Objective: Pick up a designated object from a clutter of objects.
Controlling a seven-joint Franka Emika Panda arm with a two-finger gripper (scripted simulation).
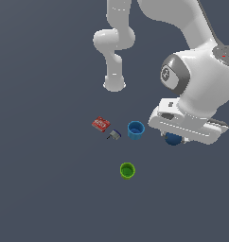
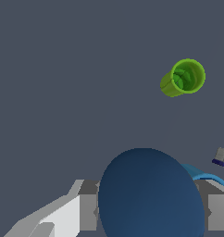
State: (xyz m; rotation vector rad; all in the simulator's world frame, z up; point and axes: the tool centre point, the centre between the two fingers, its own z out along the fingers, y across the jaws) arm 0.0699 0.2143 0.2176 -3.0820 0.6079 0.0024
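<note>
stage: grasp, lift not yet seen | gripper (image 2: 151, 213) fingers flank dark blue ball (image 2: 148, 194), apparently clamped on it | ball sits just beside light blue cup (image 1: 136, 130) | green cup (image 1: 127, 170) apart | left: raise ball clear

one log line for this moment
phase: grasp | pincer: astride dark blue ball, closure unclear | green cup: apart, untouched

The dark blue ball (image 1: 172, 139), matte and round, sits between the tool's fingers (image 2: 88, 212), at about 3 o'clock from the light blue cup (image 1: 136, 130).
</note>
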